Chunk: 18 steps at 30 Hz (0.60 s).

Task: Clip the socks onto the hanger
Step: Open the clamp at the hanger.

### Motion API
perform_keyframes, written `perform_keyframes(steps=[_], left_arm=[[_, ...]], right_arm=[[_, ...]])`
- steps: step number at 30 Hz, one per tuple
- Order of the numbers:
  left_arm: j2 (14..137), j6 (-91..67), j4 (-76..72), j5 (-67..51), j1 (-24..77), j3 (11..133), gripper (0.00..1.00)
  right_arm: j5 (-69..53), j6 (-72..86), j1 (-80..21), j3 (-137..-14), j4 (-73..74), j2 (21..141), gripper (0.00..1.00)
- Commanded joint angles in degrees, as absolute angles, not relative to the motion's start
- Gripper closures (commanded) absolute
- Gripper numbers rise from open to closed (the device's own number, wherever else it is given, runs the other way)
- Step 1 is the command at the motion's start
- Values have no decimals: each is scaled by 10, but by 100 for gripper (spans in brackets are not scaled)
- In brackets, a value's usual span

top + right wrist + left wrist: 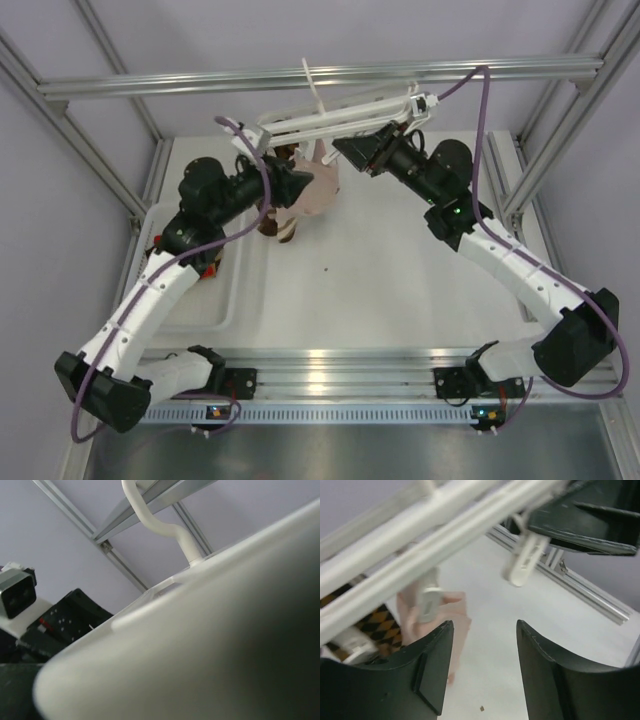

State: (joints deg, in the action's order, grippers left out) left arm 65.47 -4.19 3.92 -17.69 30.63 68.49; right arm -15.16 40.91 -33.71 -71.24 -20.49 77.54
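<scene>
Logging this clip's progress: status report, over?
Left gripper open, empty. Right gripper against hanger, grip unclear. Pale pink sock and brown sock hang under hanger. Nothing seen in the way.

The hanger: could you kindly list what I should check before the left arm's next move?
1. Left gripper open: ok.
2. Pink sock hanging under its clip: ok.
3. Neighbouring clip empty: ok.
4. Right gripper gripping the hanger: cannot tell.
5. Red sock clipped: not ok, it lies in the tray.
</scene>
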Motion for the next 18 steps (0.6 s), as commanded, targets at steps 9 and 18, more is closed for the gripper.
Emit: perform_keyframes(steps=[9,18], left_arm=[[527,-213,136,-265,76,651,29],[551,-6,473,-106,35,702,29]], right_arm=[[-204,417,-323,-729,-221,783,100],[-209,388,-322,-741,-214,783,100]])
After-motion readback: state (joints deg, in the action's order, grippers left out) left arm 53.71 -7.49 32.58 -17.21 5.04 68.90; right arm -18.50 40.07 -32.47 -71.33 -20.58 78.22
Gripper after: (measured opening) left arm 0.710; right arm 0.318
